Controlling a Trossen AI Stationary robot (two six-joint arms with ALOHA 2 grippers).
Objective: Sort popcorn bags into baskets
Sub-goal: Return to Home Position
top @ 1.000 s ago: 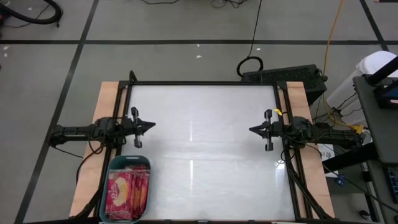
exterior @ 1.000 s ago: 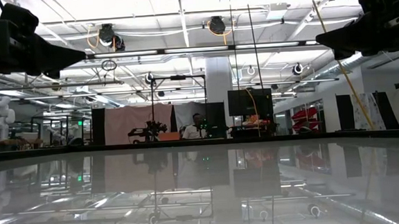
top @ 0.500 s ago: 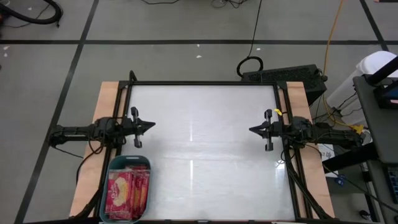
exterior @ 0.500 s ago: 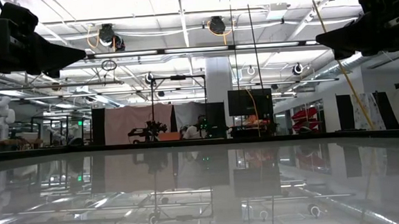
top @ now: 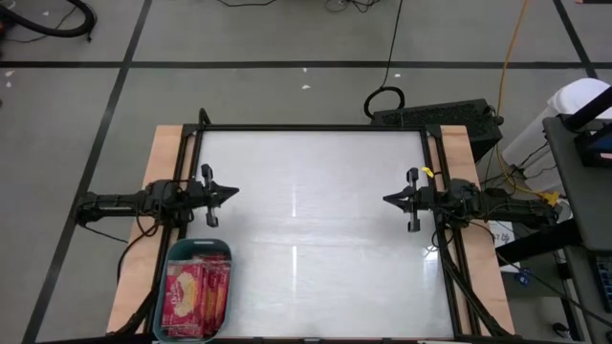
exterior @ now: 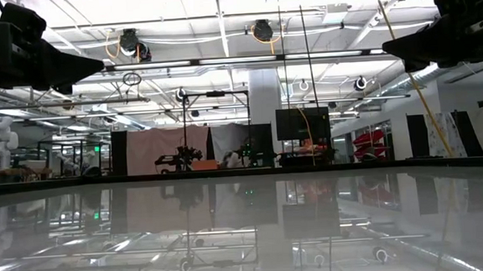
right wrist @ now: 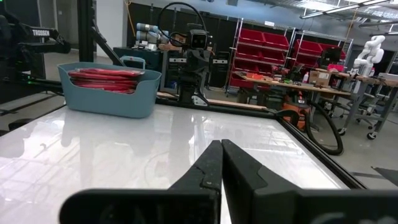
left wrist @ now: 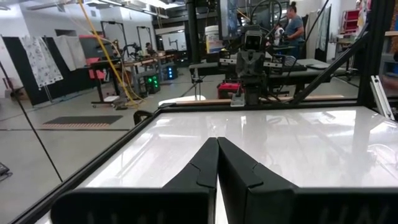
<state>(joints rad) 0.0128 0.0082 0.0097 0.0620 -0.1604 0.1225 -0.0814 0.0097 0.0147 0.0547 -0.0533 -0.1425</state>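
Note:
A teal-blue basket (top: 163, 291) stands at the table's near left corner, with several red popcorn bags (top: 196, 294) stacked flat inside it. In the right wrist view the basket (right wrist: 111, 96) shows with the red bags (right wrist: 102, 77) reaching to its rim. My left gripper (top: 234, 192) hovers shut at the table's left edge, pointing level toward the right. My right gripper (top: 385, 200) hovers shut at the right edge, pointing level toward the left. Both are held above the white tabletop and touch nothing. Each wrist view shows its own fingertips pressed together (left wrist: 217, 140) (right wrist: 221, 142).
The white glossy tabletop (top: 311, 229) has a black frame (top: 311, 127) round it and wooden strips along both sides. A black box with cables (top: 435, 117) sits beyond the far right corner. A person (left wrist: 292, 28) stands in the room beyond the table.

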